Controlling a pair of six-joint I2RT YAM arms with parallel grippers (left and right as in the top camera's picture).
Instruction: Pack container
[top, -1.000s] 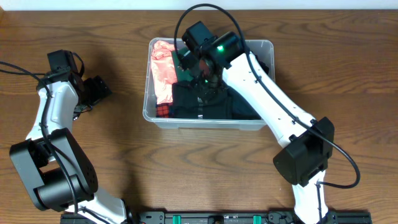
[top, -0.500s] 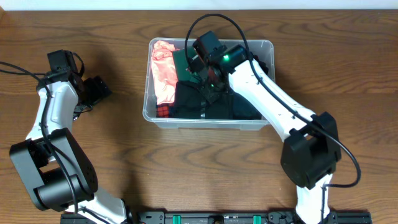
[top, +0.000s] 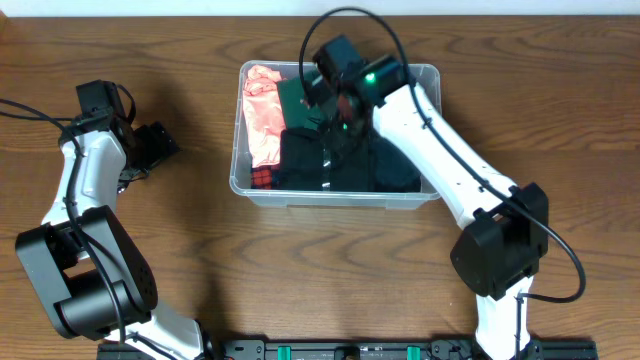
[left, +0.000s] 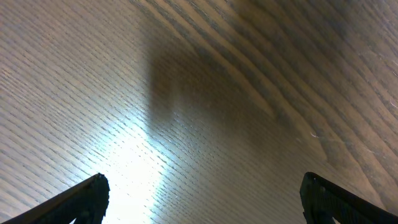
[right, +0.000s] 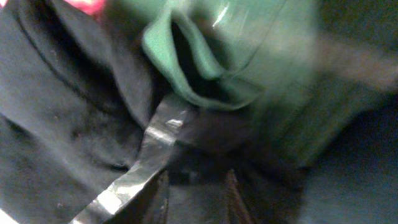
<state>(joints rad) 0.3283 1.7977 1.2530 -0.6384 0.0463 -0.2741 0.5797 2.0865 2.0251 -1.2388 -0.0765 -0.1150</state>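
Observation:
The clear plastic container (top: 335, 200) stands at the back middle of the table. It holds a pink garment (top: 262, 115), a green garment (top: 292, 98) and black garments (top: 305, 160). My right gripper (top: 340, 112) reaches down into the container's back middle. In the right wrist view its fingers (right: 196, 199) stand close together with dark cloth between them, next to a green fold (right: 205, 56) and a silver reflective strip (right: 149, 155). My left gripper (top: 160, 143) is open and empty over bare wood at the left, as the left wrist view (left: 202, 196) shows.
A red checked piece (top: 262, 178) lies in the container's front left corner. The wooden table (top: 200, 270) stretches around the container. A black rail (top: 350, 350) runs along the front edge.
My right gripper has moved to the right and a little toward the back inside the container, uncovering more of the green garment. The left arm has not moved.

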